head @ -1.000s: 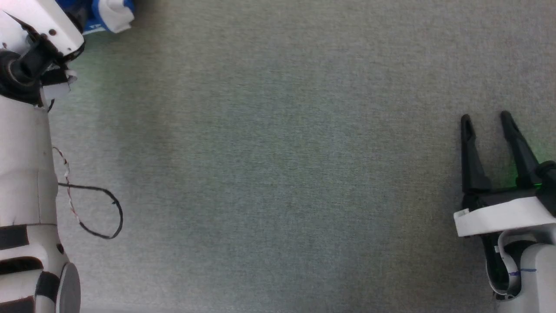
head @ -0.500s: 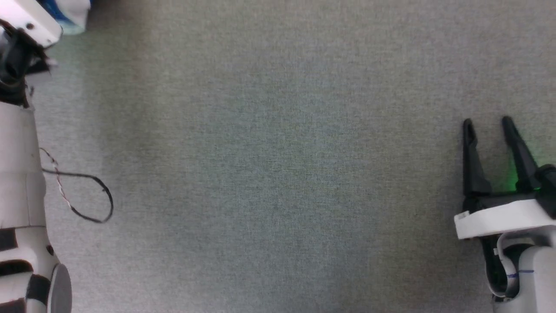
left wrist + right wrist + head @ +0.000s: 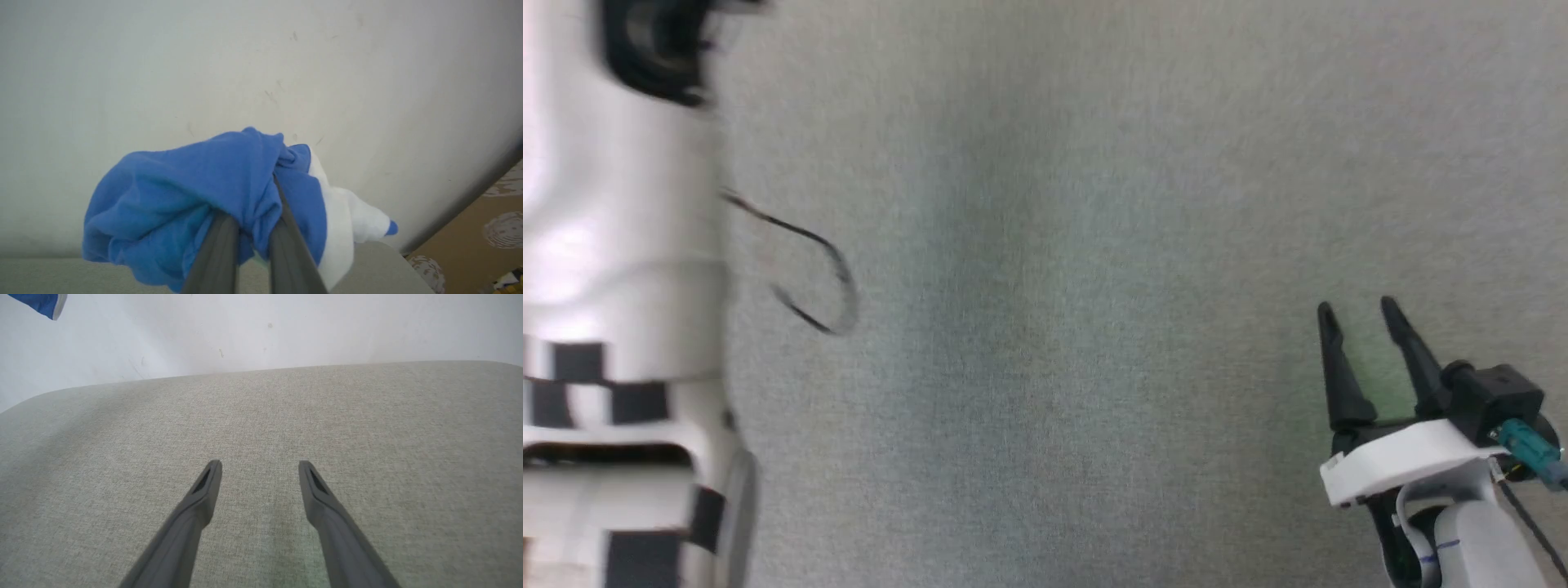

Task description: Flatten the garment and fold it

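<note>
Left gripper: fingers pressed together on a bunched fold of the shorts; the fingertips are buried in the cloth.
Shorts: crumpled into a blue bundle, pinched by the left gripper and held in front of the white wall, at the far left of the scene.
White part of the shorts: on the right side of the bundle in the left wrist view, partly folded over.
Shorts, right wrist view: one blue corner with a pale edge shows against the wall, above the far left edge of the table.
Contact of shorts with table: cannot be told.
Right gripper: fingers spread apart, holding nothing, at the near right over bare table.
Right gripper, own wrist view: both fingers point toward the far edge and the wall.
Table: flat, covered in grey-green woven fabric.
Left forearm: pale, blurred, along the left side.
Cable: thin dark loop just right of the left forearm.
Floor: brown, patterned, beyond the table edge.
</note>
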Motion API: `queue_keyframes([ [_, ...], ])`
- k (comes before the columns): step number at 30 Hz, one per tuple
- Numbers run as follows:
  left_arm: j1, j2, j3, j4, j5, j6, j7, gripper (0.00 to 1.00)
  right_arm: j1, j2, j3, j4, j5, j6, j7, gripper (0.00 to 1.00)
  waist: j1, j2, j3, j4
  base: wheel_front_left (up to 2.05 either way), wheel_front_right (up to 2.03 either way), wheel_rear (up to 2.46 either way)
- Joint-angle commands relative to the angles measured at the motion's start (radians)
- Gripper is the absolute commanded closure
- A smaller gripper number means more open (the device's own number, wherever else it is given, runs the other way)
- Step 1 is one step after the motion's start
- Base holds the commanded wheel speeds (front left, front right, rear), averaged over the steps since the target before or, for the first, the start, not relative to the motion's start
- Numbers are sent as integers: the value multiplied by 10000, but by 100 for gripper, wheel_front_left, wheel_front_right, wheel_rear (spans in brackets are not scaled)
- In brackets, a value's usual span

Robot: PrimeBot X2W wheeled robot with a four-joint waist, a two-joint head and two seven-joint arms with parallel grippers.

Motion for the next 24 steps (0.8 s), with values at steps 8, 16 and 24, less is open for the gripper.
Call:
queue_keyframes([
  [8,2238,-1144,-2001,-548,-598,-199,752,100,459,-6,14,633,404,-21,-280,0,1,0,-2242,-431,0,0,0],
  [16,5286,-1428,-4411,708,-152,-58,1040,100,758,-6,-183,981,573,-21,-432,0,1,0,-2586,-737,0,0,0],
  [24,6658,-1475,-5181,1146,-1549,635,1163,0,887,-6,-279,1180,642,-21,-532,0,1,0,-2831,-789,0,0,0],
])
